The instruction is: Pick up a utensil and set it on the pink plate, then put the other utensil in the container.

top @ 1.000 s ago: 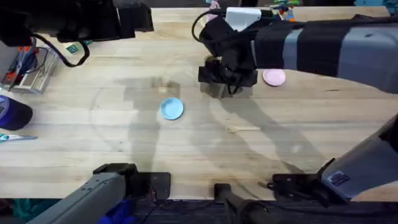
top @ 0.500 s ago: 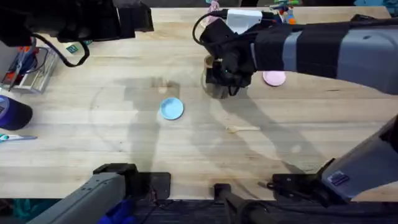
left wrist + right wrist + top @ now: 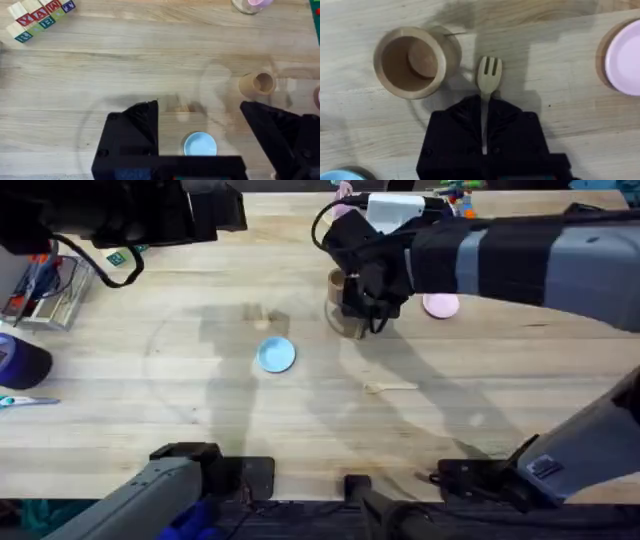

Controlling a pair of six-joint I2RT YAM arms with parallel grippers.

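My right gripper [image 3: 362,302] is shut on the handle of the wooden fork [image 3: 488,75]. Its tines stick out past the fingertips [image 3: 451,117], right beside the brown wooden container [image 3: 414,61]. The container [image 3: 337,282] stands upright and holds no utensil. The pink plate [image 3: 440,305] lies bare just right of the gripper, and its edge [image 3: 625,56] also shows in the right wrist view. The wooden spoon [image 3: 390,387] lies flat on the table, nearer the arm bases. My left gripper [image 3: 192,117] hangs open high over the far left, holding nothing.
A light-blue plate [image 3: 277,355] lies left of the spoon. Lettered blocks [image 3: 40,17] and a round base with a pink figure [image 3: 250,5] sit at the far edge. Clutter and a dark cap [image 3: 22,362] occupy the left edge of the table.
My right gripper has closed on the fork, uncovering the container beside it. The left arm, plates and spoon have not moved.
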